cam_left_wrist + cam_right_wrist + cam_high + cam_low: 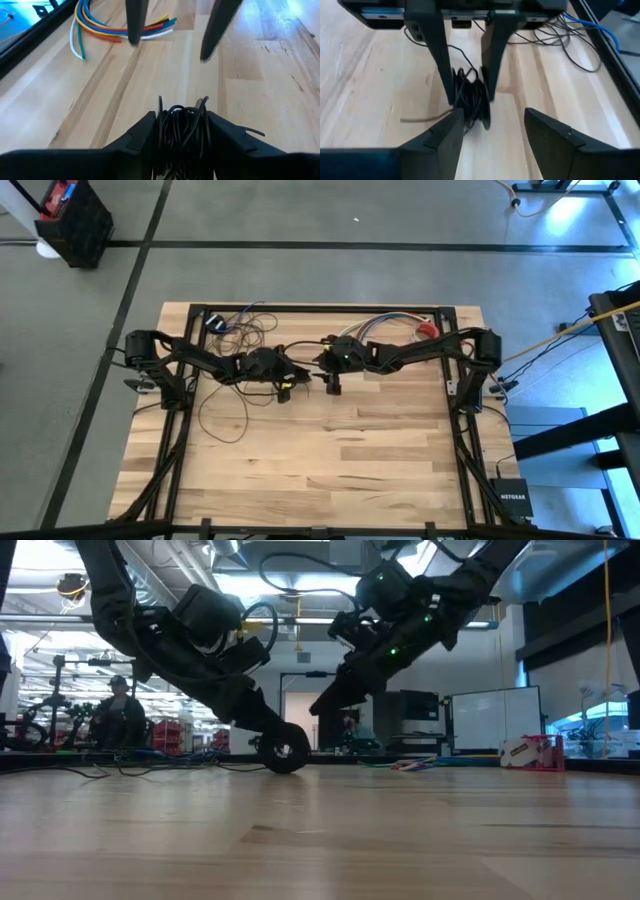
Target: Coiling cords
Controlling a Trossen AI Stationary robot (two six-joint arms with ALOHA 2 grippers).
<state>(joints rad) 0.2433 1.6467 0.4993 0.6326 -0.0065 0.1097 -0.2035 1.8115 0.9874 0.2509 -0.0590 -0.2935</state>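
High view: both arms meet near the middle of the worktop [300, 470], toward its far half. The left tool [292, 373] and the right tool [330, 376] face each other, just apart. The cords [283, 388] show as a small dark bunch at the left tool's tip, with slack loops trailing back to a loose tangle near the far-left edge. The left tool is the nearer one; it is on the bunch.

Low view: the left tool [283, 750] is down at the worktop, with a round dark coil [284, 751] of cord at its tip. The right tool [325, 700] hangs higher, clear of the surface.

Left wrist view: the left tool [181, 131] is clenched on the cords [180, 125]; the strands stand as a tight upright bunch between its 2 fingers. The right tool's 2 fingers [136, 20] hang straight ahead, spread, with nothing between them. A bundle of coloured wires [107, 27] lies beyond and is not part of the job.

Right wrist view: the right tool [491, 131] is released and empty. The cords [470, 95] lie directly ahead of it, pinched between the left tool's fingers [432, 50]. The bunch's long axis runs along those fingers. Judgement: the next wrap turns on this head-on alignment; the right tool need only close the short gap forward.
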